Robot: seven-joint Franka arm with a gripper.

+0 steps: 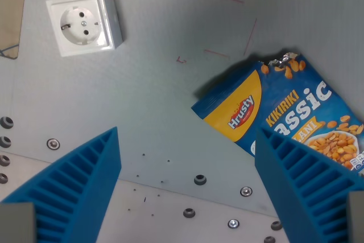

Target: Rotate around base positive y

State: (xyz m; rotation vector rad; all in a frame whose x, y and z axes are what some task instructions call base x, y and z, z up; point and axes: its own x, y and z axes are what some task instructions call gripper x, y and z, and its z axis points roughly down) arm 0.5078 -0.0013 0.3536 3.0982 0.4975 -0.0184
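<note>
In the wrist view our gripper (185, 192) stands wide open, holding nothing — the snack bag (284, 112) lies at the wrist view's right, the socket (85, 22) upper left. We should turn smoothly, keeping clear of the bag.

this looks like a robotics lab or test bench rather than a home. the work surface is a plain grey metal table (170, 106) with a lighter plate along its lower edge, studded with screws (53, 143) and threaded holes (199, 180), the sort of mounting board used for fixing rigs. thin red pen marks (249, 37) are drawn on the grey top, like placement guides. a white wall socket (85, 22) lies loose on the surface, unwired, as a test prop. a blue and yellow peanut packet (284, 112) lies flat nearby, another prop. ribbed blue fingers (79, 186) frame the wrist view from below.
</note>
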